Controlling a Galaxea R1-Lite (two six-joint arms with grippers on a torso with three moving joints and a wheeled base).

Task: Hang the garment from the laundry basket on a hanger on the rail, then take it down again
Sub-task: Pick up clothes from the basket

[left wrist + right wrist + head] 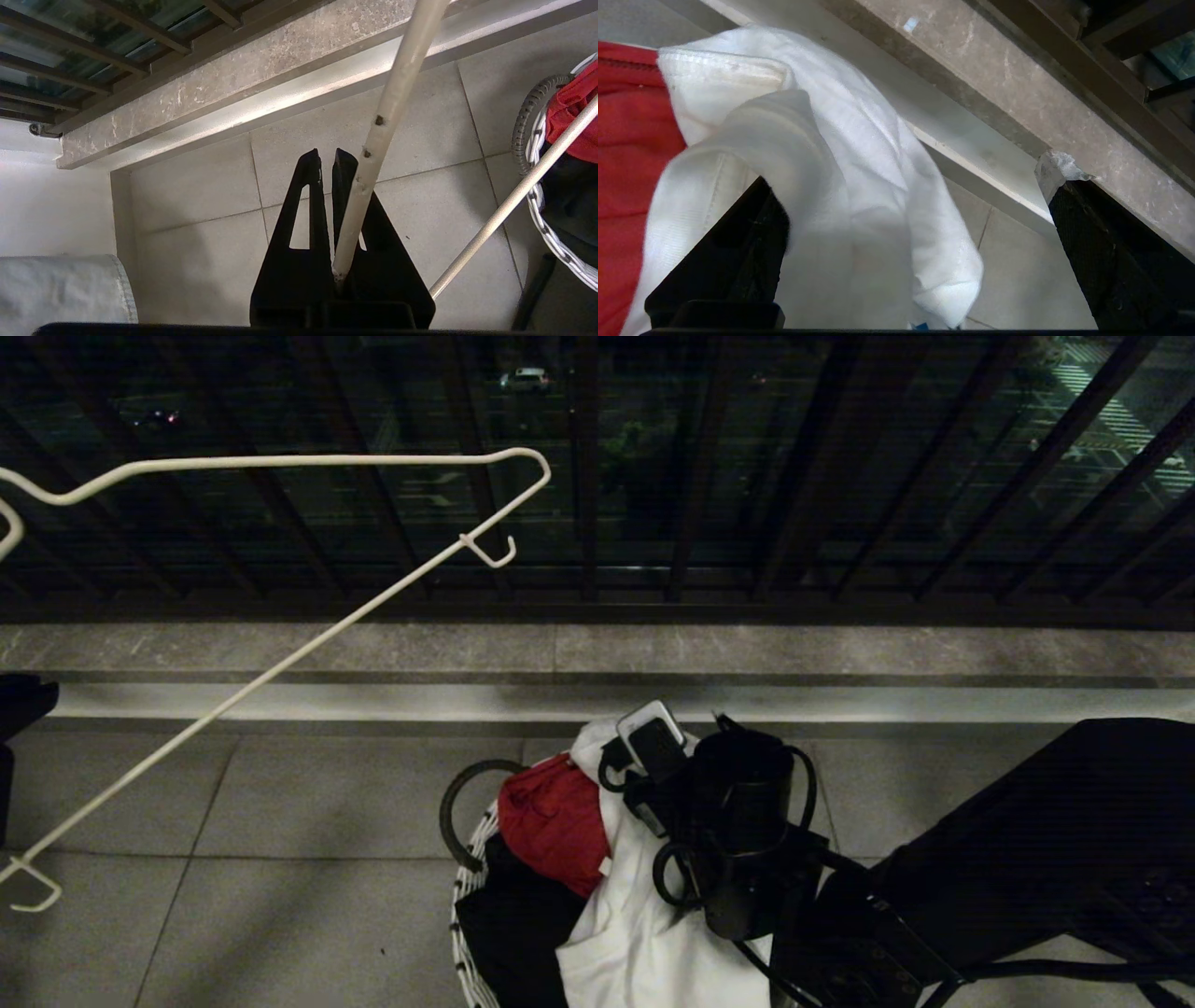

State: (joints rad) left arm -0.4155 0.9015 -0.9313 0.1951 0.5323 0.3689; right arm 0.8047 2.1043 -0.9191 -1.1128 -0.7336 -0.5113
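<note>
Garment (644, 933), red cloth (553, 821) in laundry basket (467, 905); right pincer (906, 224) wide open, left pincer (327, 161) clamping hanger (280, 663).

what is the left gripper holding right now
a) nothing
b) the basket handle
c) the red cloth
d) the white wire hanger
d: in the left wrist view the left gripper has its fingers closed on the wire of the hanger, which the head view shows held up over the floor, left of the laundry basket.
</note>
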